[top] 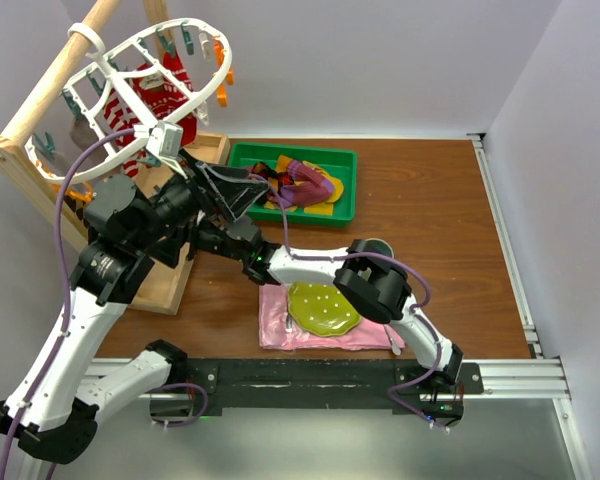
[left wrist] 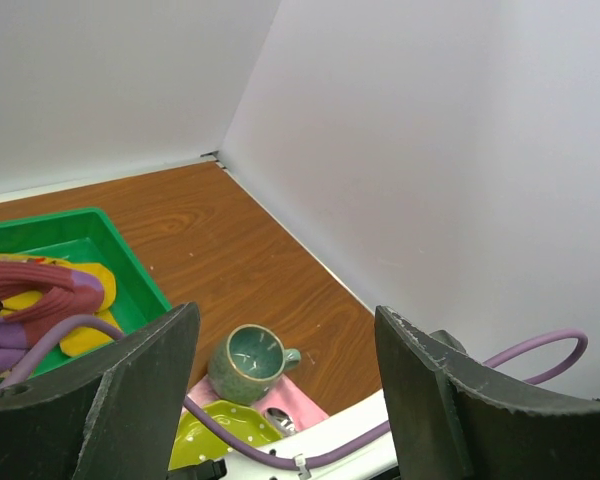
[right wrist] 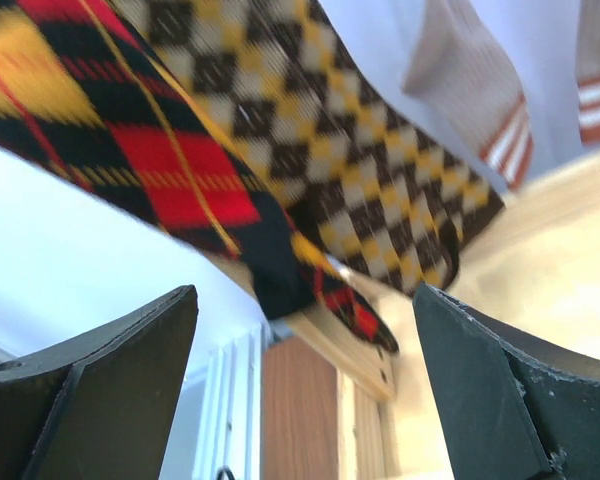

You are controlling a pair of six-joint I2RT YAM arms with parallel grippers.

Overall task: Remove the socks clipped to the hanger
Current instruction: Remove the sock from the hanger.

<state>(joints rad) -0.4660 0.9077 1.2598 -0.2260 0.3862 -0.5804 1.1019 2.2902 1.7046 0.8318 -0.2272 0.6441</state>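
Red, yellow and black plaid sock (right wrist: 160,170) hangs below the white oval plastic hanger (top: 218,80), toe pointing down just ahead of the spread, empty right claw (right wrist: 305,295); the left claw (left wrist: 283,320), also spread, faces away.

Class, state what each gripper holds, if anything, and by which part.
Nothing is held. The left gripper and right gripper both have open jaws; the socks hang ungripped before the right one.
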